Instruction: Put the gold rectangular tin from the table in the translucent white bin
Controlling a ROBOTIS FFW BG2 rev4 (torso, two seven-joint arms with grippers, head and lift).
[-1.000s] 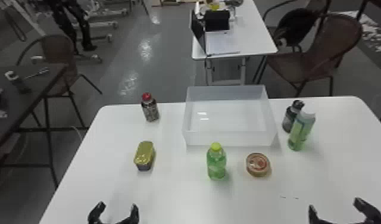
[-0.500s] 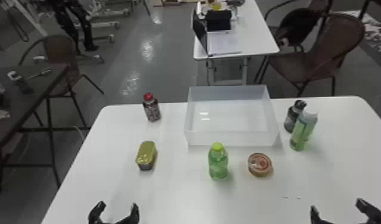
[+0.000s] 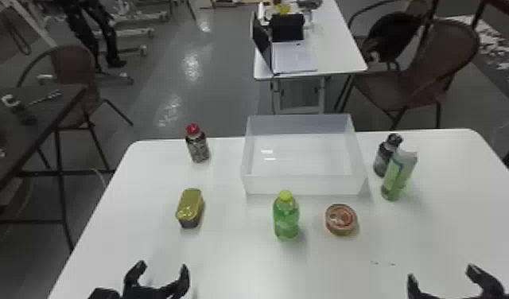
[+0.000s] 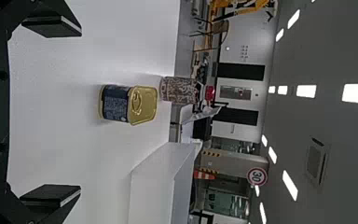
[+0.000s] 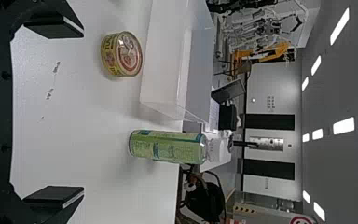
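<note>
The gold rectangular tin (image 3: 191, 207) stands on the left part of the white table; in the left wrist view the tin (image 4: 129, 104) has a gold lid and dark side. My left gripper (image 3: 158, 270) is at the near edge, short of the tin, and the left gripper (image 4: 51, 112) is open with nothing between its fingers. The translucent white bin (image 3: 303, 185) stands at the table's far middle. My right gripper (image 3: 444, 274), at the near right, is parked; in its wrist view the right gripper (image 5: 53, 112) is open and holds nothing.
A green bottle (image 3: 286, 218) and a round can (image 3: 340, 219) stand in front of the bin. A red-capped bottle (image 3: 198, 145) is behind the tin. Right of the bin are a dark bottle (image 3: 385, 157) and a green bottle with a pale top (image 3: 399, 175).
The head view has shifted very slightly, with the table's things a little farther left in it. The left gripper has moved slightly, the right is still, and both remain open.
</note>
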